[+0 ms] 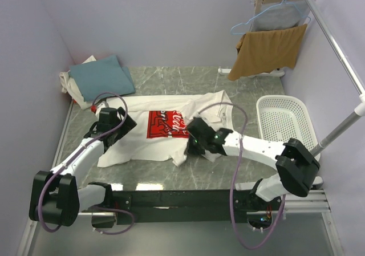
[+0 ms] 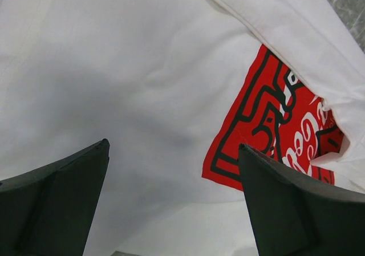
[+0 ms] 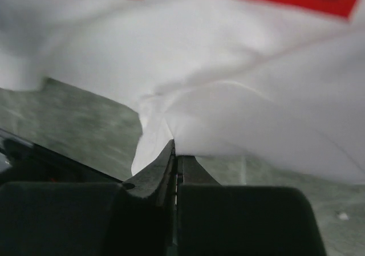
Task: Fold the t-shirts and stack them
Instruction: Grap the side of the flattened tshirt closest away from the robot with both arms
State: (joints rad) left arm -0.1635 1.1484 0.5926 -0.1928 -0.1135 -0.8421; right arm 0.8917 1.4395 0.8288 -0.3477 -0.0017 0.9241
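At the near edge of the table [image 1: 171, 82], the two arms reach away from their bases toward a white t-shirt [image 1: 149, 147] that lies spread in the middle of the grey-green marbled surface. The shirt lies sideways, and its red print [image 1: 165, 125] faces up near its centre.

The right gripper [image 3: 175, 153] sits at the near edge of the shirt, just right of the print. Its jaws are pressed fully together, and the wrist view shows a raised fold of the white cloth caught at their tips, with bare table showing on either side below it. The cloth around the grip is bunched and wrinkled.

The left gripper [image 2: 174, 147] is over the left part of the same shirt. Its jaws are spread wide and hold nothing. Between them the wrist view shows smooth white cloth, with the red print off to the right.

To the right of the shirt, apart from it, a white slatted basket [image 1: 283, 122] stands on the table. At the far left corner a folded teal-blue t-shirt [image 1: 102, 78] lies on top of an off-white t-shirt [image 1: 67, 85], which shows at its left edge. At the far right a tan-brown cloth [image 1: 268, 51] hangs over a rack, and behind it a grey garment [image 1: 274, 16] hangs on the same rack, near an empty blue hanger [image 1: 245, 25].
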